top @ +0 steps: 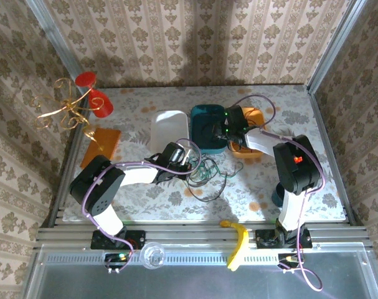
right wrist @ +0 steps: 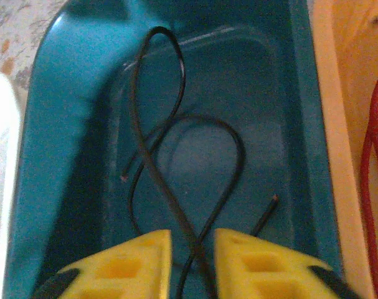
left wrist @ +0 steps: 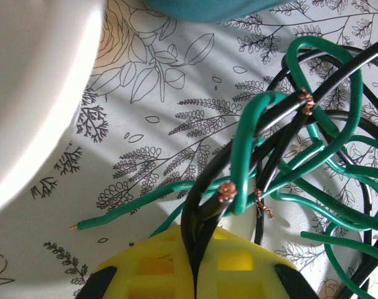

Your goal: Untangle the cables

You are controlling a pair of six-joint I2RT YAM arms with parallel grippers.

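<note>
A tangle of green and black cables (top: 207,175) lies at the table's middle. My left gripper (top: 190,161) is at the tangle's left edge. In the left wrist view my left gripper (left wrist: 195,242) is shut on black cables (left wrist: 204,187), with green cables (left wrist: 251,143) looped round them and bare copper ends showing. My right gripper (top: 221,132) hangs over the teal bin (top: 204,115). Seen from the right wrist, my right gripper (right wrist: 193,240) is open, and a loose black cable (right wrist: 232,149) curls on the teal bin's floor (right wrist: 64,124) and passes between the fingers. A red cable (right wrist: 369,156) lies in the orange bin (right wrist: 338,93).
A white bin (top: 167,124) stands left of the teal one, and the orange bin (top: 257,114) is to its right under my right arm. A gold wire stand (top: 73,109) and an orange board (top: 103,143) are at the far left. A banana (top: 238,240) lies on the near rail.
</note>
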